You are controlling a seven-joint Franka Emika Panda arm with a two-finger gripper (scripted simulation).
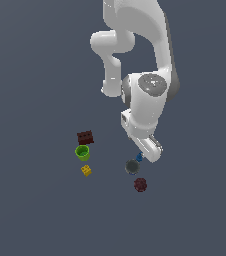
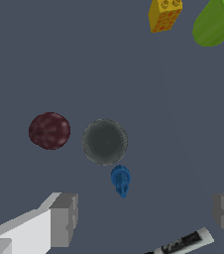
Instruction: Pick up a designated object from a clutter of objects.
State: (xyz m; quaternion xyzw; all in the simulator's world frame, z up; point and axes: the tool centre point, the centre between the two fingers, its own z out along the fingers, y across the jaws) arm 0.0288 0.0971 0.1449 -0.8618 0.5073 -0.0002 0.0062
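- The gripper (image 2: 143, 218) hung above the floor with its two grey fingers (image 2: 64, 218) spread wide and nothing between them; in the wrist view the open gap lay just short of the blue item.
- The blue item (image 2: 120, 179) lay flat on the floor just beside the grey round piece (image 2: 104, 141), its wider round end nearest that piece and its narrow stem pointing away from it, toward the gripper.
- Judged from its small size and hard, plain look, it was probably light and rigid, perhaps a little slick; a pinch across the wider round end seemed the surest hold, since the thin stem might slip out or twist.
- The grey round piece was the main obstacle: a finger coming down on that side could strike it or push it.
- The dark red ball (image 2: 49, 130) sat on the far side of the grey round piece from the blue item, near but apart.
- The black-and-white pen (image 2: 183, 242) lay beyond the blue item from the grey piece, under the gripper.
- The yellow brick (image 2: 164, 14), green cup (image 2: 214, 22) and brown studded brick (image 1: 85, 137) stood well apart from the grey piece.
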